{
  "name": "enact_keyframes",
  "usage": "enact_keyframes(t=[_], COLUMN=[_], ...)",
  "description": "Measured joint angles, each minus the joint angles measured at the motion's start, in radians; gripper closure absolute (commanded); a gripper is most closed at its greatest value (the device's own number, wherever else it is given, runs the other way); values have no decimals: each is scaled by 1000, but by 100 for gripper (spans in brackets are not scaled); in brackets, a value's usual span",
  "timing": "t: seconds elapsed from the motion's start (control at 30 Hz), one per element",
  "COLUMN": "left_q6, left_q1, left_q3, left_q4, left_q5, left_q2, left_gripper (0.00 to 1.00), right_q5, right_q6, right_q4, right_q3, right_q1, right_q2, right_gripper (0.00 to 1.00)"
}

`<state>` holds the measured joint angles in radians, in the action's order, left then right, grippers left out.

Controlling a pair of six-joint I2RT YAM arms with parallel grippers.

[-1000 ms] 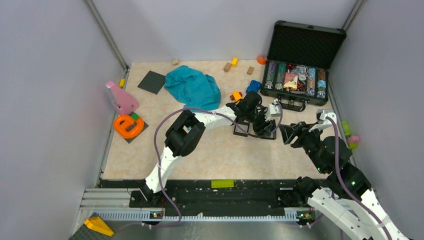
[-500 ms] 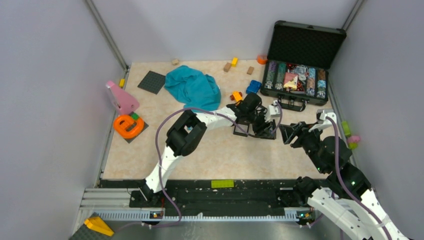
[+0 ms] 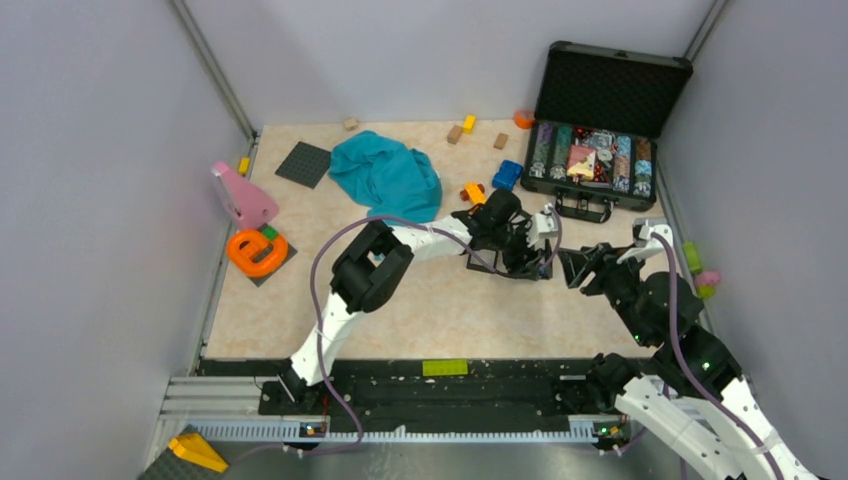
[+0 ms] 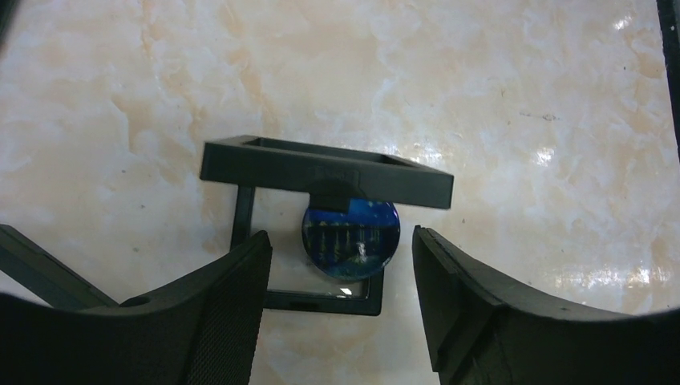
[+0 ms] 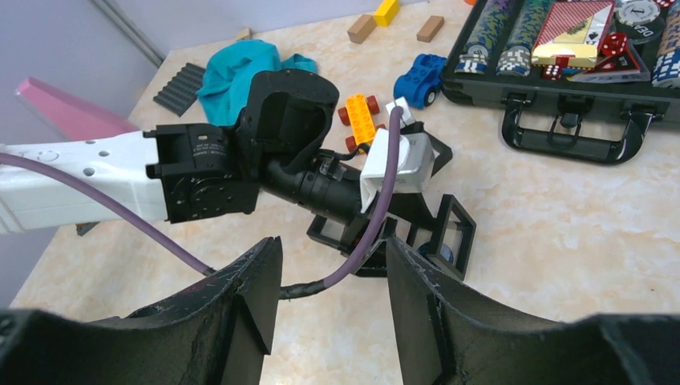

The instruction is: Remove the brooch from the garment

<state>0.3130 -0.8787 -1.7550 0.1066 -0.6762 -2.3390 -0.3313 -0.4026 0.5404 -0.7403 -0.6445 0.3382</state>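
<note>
The brooch (image 4: 350, 238), a tiny round blue piece, lies on the table inside a black square frame (image 4: 321, 301), partly under a second, tilted frame (image 4: 321, 168). It is well apart from the teal garment (image 3: 385, 175), which lies crumpled at the back. My left gripper (image 4: 341, 241) is open just above the brooch, one finger on each side, not touching it. In the top view this gripper (image 3: 525, 255) covers the frames. My right gripper (image 3: 578, 268) is open and empty just right of the frames. Its wrist view shows the brooch (image 5: 437, 250) and the garment (image 5: 240, 68).
An open black case (image 3: 600, 150) of poker chips stands at the back right. A blue toy car (image 3: 507, 173) and an orange brick (image 3: 472, 191) lie behind the left gripper. A dark grey plate (image 3: 303, 163), a pink piece (image 3: 243, 197) and an orange ring (image 3: 257, 251) sit on the left.
My left gripper has come down slightly and opened wider over the black frames. The right arm has not moved.
</note>
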Motion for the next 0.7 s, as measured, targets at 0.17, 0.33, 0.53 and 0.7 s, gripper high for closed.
enact_keyframes(t=[0.17, 0.33, 0.53, 0.7], left_q6=[-5, -28, -77, -107], left_q1=[3, 13, 29, 35], left_q3=[123, 272, 393, 413], left_q4=[-51, -105, -197, -241], left_q5=[2, 23, 43, 91], left_q2=[63, 199, 345, 363], left_gripper=[28, 22, 17, 2], right_q5=[-17, -35, -42, -32], right_q6=[-18, -50, -96, -126], right_q4=[8, 31, 35, 39], right_q3=[0, 0, 3, 27], right_q1=[0, 0, 0, 14], right_q2=[26, 80, 182, 275], right_gripper=[48, 48, 45, 44])
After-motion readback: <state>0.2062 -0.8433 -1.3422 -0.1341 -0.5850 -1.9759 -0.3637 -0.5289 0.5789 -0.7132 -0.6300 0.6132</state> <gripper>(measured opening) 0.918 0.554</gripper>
